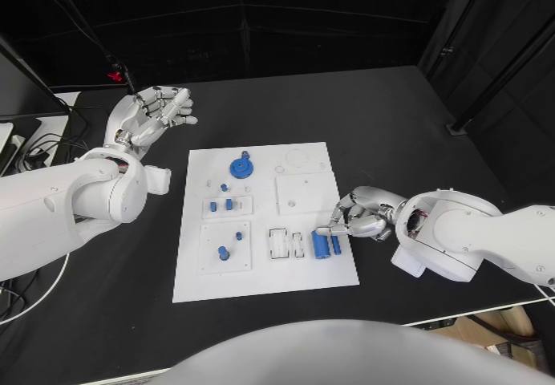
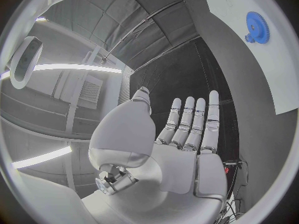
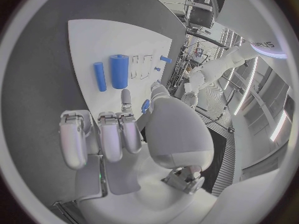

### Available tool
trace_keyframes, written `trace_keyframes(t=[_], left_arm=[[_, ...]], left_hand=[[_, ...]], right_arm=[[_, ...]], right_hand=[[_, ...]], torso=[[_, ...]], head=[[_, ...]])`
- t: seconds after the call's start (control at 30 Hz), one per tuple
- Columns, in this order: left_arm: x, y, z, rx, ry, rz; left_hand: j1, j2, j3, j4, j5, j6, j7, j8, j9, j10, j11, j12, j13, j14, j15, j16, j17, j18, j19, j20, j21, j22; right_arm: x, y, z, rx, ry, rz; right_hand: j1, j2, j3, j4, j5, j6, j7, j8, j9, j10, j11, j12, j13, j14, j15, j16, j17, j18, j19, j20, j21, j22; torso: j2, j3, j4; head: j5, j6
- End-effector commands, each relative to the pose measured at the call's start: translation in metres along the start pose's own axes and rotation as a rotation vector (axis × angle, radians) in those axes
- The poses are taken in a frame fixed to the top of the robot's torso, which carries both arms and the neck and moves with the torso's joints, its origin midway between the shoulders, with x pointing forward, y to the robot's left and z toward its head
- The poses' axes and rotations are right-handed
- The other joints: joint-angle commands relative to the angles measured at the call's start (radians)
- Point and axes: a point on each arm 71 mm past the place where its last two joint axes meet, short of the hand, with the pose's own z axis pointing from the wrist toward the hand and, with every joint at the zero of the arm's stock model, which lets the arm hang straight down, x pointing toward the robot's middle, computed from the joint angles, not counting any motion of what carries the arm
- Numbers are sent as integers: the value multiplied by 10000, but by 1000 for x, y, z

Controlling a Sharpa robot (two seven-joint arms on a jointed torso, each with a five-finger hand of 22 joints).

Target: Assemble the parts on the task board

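Your left hand (image 1: 154,112) was up off the table, well away from the task board (image 1: 264,277) at its far-left corner, palm open, fingers (image 2: 194,119) straight and side by side, holding nothing. Your right hand (image 1: 356,218) sat at the board's right edge w/ fingers (image 3: 112,134) curled in; in the right wrist view the blue gear on the board beyond showed between thumb and a fingertip, nothing pinched. Just beside that hand, 2 blue cylinders lay on the board: thick cylinder (image 1: 319,245), thin cylinder (image 1: 335,245), side by side. Blue gear (image 1: 242,167) sat near the board's far edge. Smaller blue parts (image 1: 229,204) stood in the left-side fixtures.
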Motion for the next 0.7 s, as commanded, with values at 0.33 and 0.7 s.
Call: trace_keyframes(t=[0.33, 0.7], left_arm=[[0, -1, 0, 67, 73, -70], [0, -1, 0, 51, 80, -78]], left_hand=[[-18, 86, -75, 7, 32, -77, 1097, 55, -19, -66, -18, 80, -13, -23, -51, 35, -14, -75, 42, 9, 42, 17], [-18, 86, -75, 7, 32, -77, 1097, 55, -19, -66, -18, 80, -13, -23, -51, 35, -14, -75, 42, 9, 42, 17]], right_arm=[[10, 2, 1, 1117, 526, -629], [17, 6, 6, 1427, 892, -901]], right_hand=[[-20, 9, -178, -6, 252, 14, 78, -509, -164, 1060, -22, 25, 2629, 1057, -38, 24, 2628, -68, 1057, -53, 33, 2629], [-146, 156, -215, -5, 113, 23, 111, -688, -200, 1060, 9, 25, 2629, 1057, 6, 24, 2628, -68, 1057, -16, 33, 2629]], torso=[[3, -4, 10], [-3, -5, -17]], head=[[5, 3], [124, 3]])
